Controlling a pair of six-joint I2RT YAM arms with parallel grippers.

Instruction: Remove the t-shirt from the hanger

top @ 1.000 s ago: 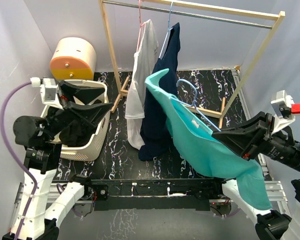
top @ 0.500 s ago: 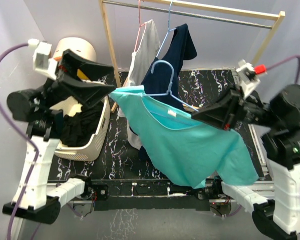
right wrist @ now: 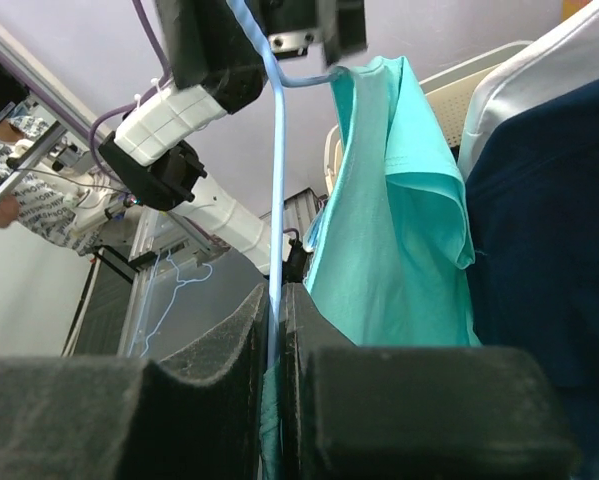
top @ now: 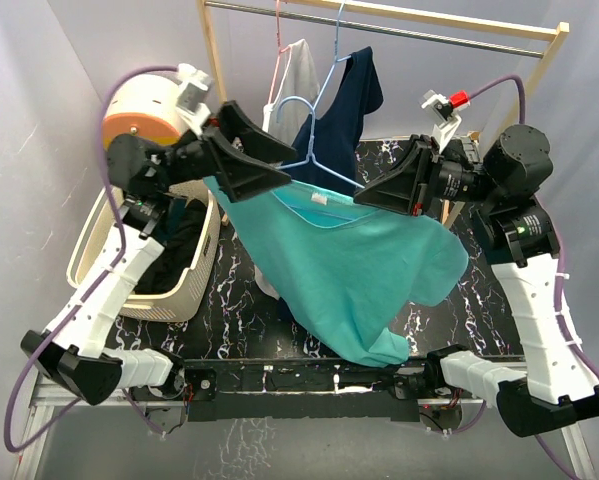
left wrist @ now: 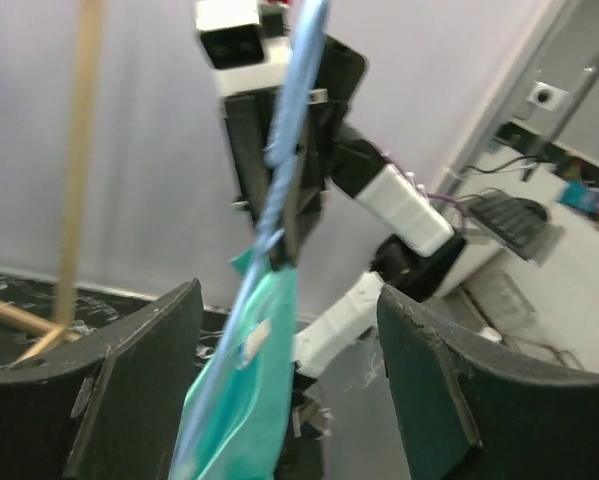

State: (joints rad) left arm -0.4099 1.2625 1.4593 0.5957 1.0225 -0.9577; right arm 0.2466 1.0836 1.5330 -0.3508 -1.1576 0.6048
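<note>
A teal t-shirt (top: 359,270) hangs on a light blue wire hanger (top: 307,150), held up in the air in front of the rack. My right gripper (top: 367,195) is shut on the hanger's right arm; in the right wrist view the hanger wire (right wrist: 276,180) is pinched between the pads with teal t-shirt cloth (right wrist: 389,230) beside it. My left gripper (top: 284,165) is open at the shirt's left shoulder. In the left wrist view the t-shirt (left wrist: 244,400) and the hanger (left wrist: 284,160) pass between the spread fingers (left wrist: 129,380), nearer the left one, not pinched.
A wooden clothes rack (top: 219,90) stands behind, with a white shirt (top: 294,65) and a navy shirt (top: 354,90) on its rod. A cream laundry basket (top: 194,290) with dark clothes sits at the left. A round orange and cream container (top: 144,110) is behind it.
Both arms have swung towards the middle. The right gripper carried the hanger and shirt sideways, and the left gripper came from the basket to the shirt's left shoulder.
</note>
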